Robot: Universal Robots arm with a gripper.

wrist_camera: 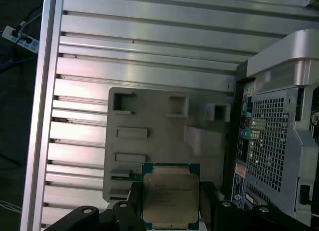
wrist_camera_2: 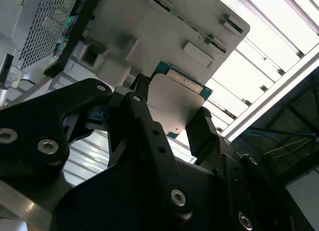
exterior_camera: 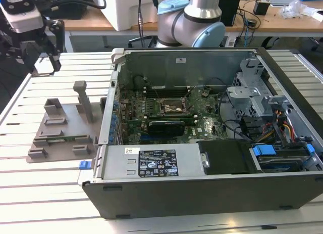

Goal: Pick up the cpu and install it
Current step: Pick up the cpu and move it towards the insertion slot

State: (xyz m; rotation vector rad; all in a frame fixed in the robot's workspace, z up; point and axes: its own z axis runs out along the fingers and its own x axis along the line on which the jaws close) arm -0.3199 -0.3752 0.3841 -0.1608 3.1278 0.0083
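We grip the cpu (wrist_camera: pixel 170 196) by two opposite edges, jaws closed on it, likely sparing its contacts; the grey plastic fixture (wrist_camera: pixel 159 126) lies below the jaws on the tabletop (wrist_camera: pixel 149 46).

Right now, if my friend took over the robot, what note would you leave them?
The gripper: jaws shut on the chip, held in the air near the grey holder, beside the computer.
Done: chip picked up.
Left: the chip is not yet in the socket on the board inside the computer.
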